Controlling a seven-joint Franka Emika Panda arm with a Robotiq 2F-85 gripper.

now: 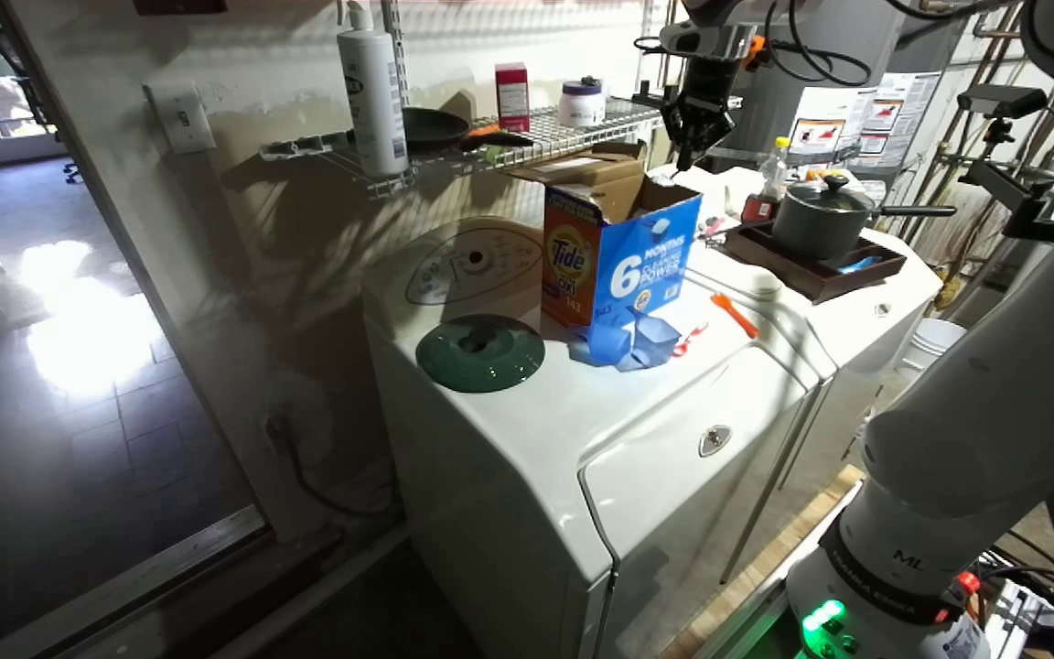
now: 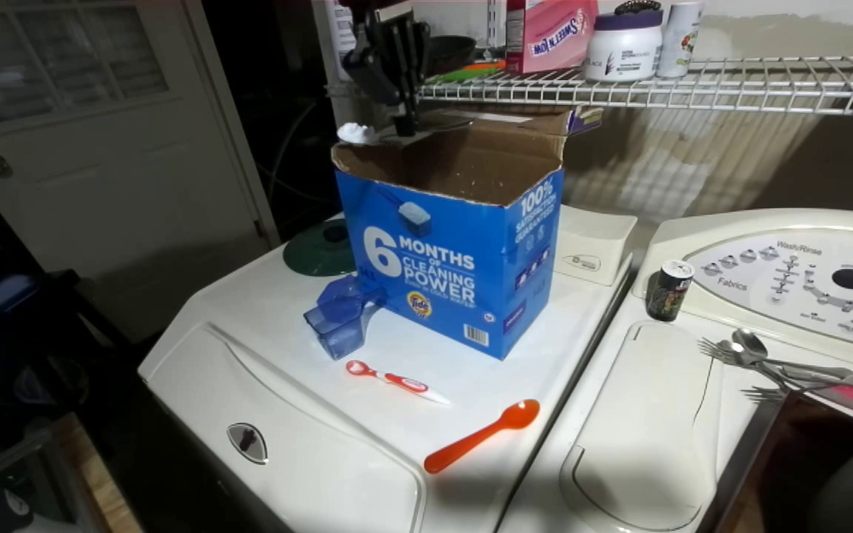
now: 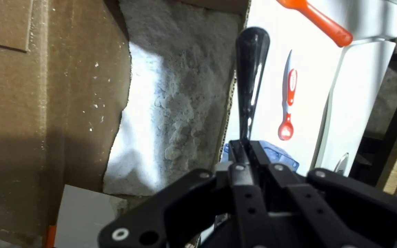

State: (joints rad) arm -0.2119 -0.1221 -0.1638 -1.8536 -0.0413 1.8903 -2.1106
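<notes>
My gripper [image 3: 245,146] is shut on a metal spoon [image 3: 252,51], whose handle points up in the wrist view; the fingers hide its other end. In an exterior view the gripper [image 2: 406,124] is over the rim of an open blue Tide box [image 2: 434,252]. A small white heap [image 2: 355,133] shows beside the fingertips there, apparently powder on the spoon's bowl. In the other exterior picture, the gripper [image 1: 684,163] is also above the box [image 1: 641,261]. White-grey powder [image 3: 184,103] lies inside the box in the wrist view.
Blue plastic scoops [image 2: 338,326] lean by the box. A red-white spoon [image 2: 404,383] and an orange spoon [image 2: 482,437] lie on the white machine top. A green lid [image 1: 479,353] lies behind. A wire shelf [image 2: 752,92] hangs above. A pot [image 1: 820,221] stands on a tray.
</notes>
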